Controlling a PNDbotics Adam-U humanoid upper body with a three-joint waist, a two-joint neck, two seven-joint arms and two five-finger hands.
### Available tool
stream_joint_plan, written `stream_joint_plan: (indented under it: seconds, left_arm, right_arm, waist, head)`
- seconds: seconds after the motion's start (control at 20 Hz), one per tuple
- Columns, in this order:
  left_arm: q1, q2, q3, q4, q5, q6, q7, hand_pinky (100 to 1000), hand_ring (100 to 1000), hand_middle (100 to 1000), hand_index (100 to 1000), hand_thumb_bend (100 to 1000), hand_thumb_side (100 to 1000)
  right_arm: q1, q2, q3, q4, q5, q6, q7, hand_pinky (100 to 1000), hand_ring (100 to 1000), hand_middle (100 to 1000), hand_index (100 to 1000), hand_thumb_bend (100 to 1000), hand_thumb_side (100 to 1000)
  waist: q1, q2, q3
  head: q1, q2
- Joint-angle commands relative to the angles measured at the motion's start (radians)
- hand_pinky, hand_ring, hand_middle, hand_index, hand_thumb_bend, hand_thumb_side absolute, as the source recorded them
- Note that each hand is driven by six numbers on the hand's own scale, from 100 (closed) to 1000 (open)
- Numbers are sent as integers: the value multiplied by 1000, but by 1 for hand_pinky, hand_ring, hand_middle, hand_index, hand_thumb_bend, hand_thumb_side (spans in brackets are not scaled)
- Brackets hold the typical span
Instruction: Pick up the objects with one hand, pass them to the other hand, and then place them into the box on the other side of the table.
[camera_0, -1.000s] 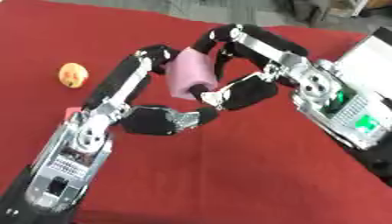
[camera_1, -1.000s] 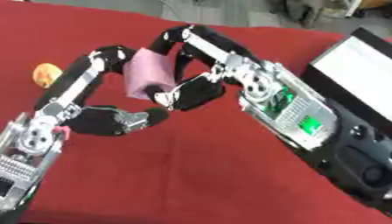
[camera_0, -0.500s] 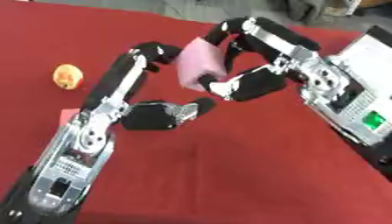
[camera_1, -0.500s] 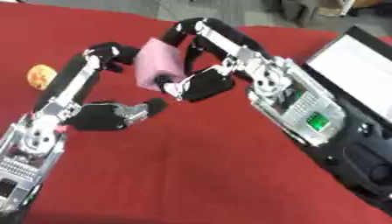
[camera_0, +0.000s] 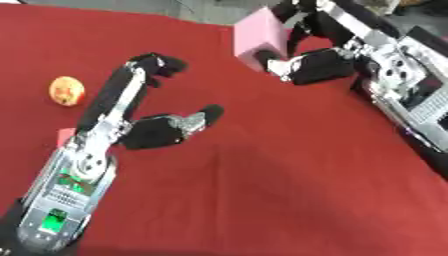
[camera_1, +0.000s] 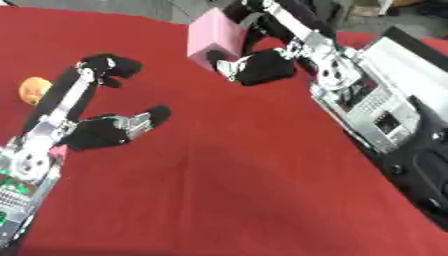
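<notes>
Pink block (camera_0: 261, 36), plain and boxy, sits gripped in the right hand (camera_0: 317, 66).

Both views sit up in the robot's head, looking steeply down and forward at the red cloth-covered table (camera_0: 289, 190), close enough that the forearms fill much of the picture. They share almost everything; the right eye's view is just shifted slightly sideways.

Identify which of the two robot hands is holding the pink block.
The right hand holds it: its fingers curl round the pink block. The left hand is open, holding nothing.
</notes>
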Motion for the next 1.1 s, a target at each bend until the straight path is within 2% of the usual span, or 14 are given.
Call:
stream_joint_plan:
  seconds: [0.05, 0.2, 0.5, 0.8, 1.1]
  left_arm:
    - [-6, 26, 17, -39, 15, -1, 13, 765, 764, 701, 741, 613, 530]
    - [-4, 43, 26, -65, 31, 0, 23, 759, 752, 690, 726, 592, 526]
    - [1, 70, 38, -118, 65, 1, 34, 748, 725, 699, 703, 559, 529]
    - [3, 91, 51, -168, 91, -3, 40, 741, 715, 686, 684, 548, 516]
    - [5, 106, 60, -208, 110, 1, 38, 741, 713, 677, 680, 541, 516]
  right_arm:
    - [34, -78, -83, -7, -31, 3, -73, 676, 433, 417, 326, 100, 100]
    - [105, -122, -139, -7, -67, 30, -166, 676, 432, 418, 326, 100, 100]
    - [230, -177, -184, -7, -115, 100, -359, 678, 434, 418, 328, 100, 100]
    - [313, -206, -217, -7, -156, 194, -548, 681, 436, 418, 330, 100, 100]
    - [355, -232, -240, -7, -202, 308, -743, 682, 440, 416, 333, 109, 100]
  waist:
    - [3, -15, -3]
    - [4, -13, -2]
    - [7, -9, 3]
    - [10, -5, 7]
    - [15, 3, 16]
  head:
    - [-34, -16]
    - [-69, -22]
    - [-131, -34]
    - [-184, -50]
    - [-200, -67]
